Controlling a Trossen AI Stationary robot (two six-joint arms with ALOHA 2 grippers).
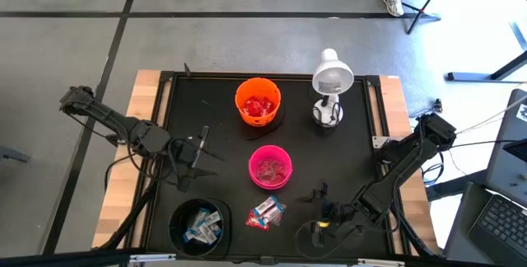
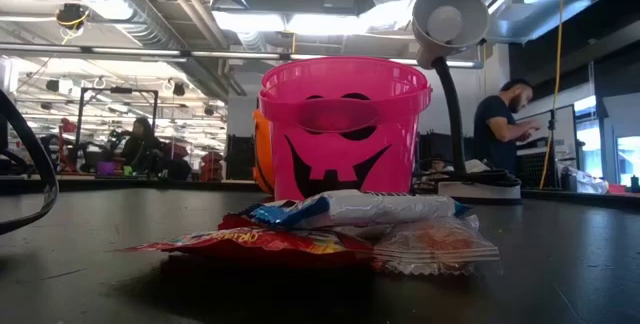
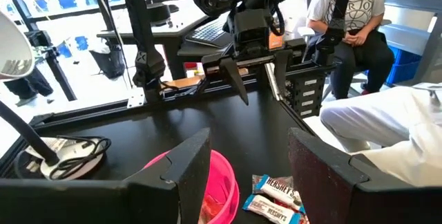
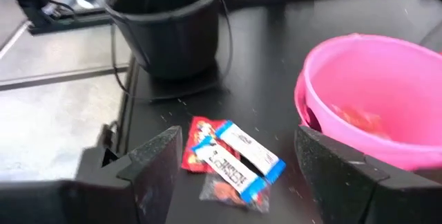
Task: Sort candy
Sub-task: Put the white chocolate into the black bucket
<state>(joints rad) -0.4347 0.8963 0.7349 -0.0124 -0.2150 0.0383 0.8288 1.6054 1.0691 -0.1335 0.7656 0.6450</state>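
A small pile of candy (image 1: 266, 212) lies on the black table near its front edge: a red wrapper, blue-and-white bars (image 4: 238, 156) and a clear packet (image 2: 430, 244). The pink bowl (image 1: 270, 166) stands just behind it and holds pinkish candy. The orange bowl (image 1: 258, 100) holds red candy, and the black bowl (image 1: 199, 224) holds blue-and-white candy. My left gripper (image 1: 196, 161) hovers open to the left of the pink bowl (image 3: 222, 182). My right gripper (image 1: 319, 199) hovers open to the right of the pile, which shows between its fingers (image 4: 238, 175) in the right wrist view.
A white desk lamp (image 1: 329, 86) stands at the far right of the table, its cord coiled at the base (image 3: 65, 156). Wooden strips (image 1: 146, 119) edge the black surface. Beyond the table, a person (image 3: 352, 16) sits and another person (image 2: 505, 124) stands.
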